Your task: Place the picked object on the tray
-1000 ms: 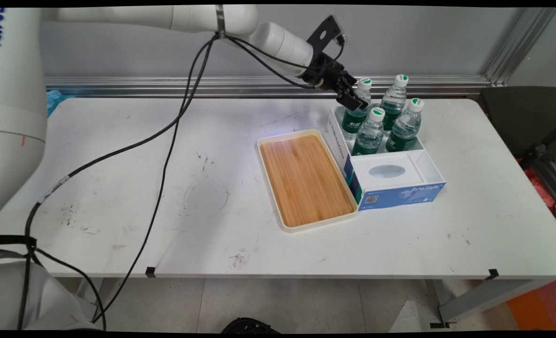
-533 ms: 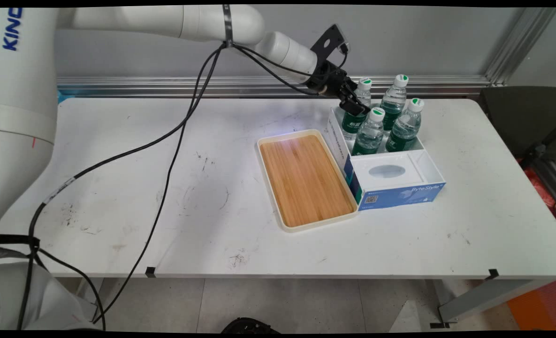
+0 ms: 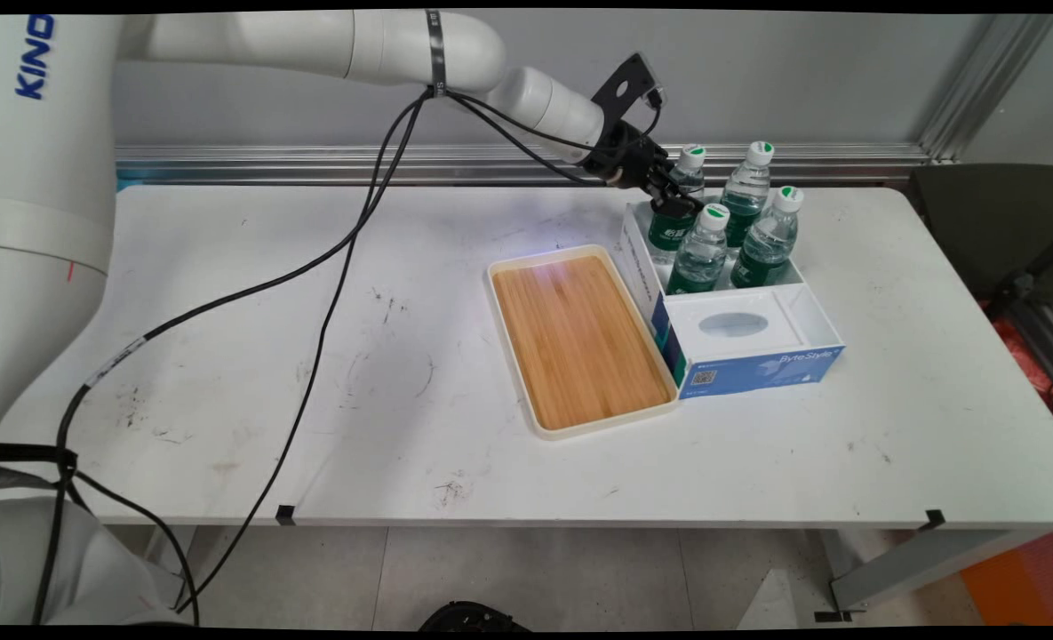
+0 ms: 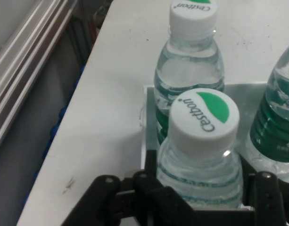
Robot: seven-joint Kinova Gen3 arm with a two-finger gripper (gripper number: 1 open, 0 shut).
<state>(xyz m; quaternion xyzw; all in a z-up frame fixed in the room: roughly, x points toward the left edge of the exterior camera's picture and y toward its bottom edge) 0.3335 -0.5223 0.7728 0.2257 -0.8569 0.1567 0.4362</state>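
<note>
Since the earlier frame the gripper [image 3: 679, 197] had slid rightward, upper right of centre, its fingers closed around the rear-left bottle [image 4: 199, 155] in the box [image 3: 806, 307].

1. Even, bright light is falling from overhead across the white surface [image 3: 224, 293], casting only soft, faint shadows.
2. A pale sheen is glaring off the far end of the bamboo tray [image 3: 579, 338].
3. The main view is bending at its edges, curving the surface's rims.
4. In the hand view, the nearest bottle's white cap [image 4: 204, 120] is showing fairly sharp, while the gripper [image 4: 201, 197] linkage is lying dark and soft at the bottom.
</note>
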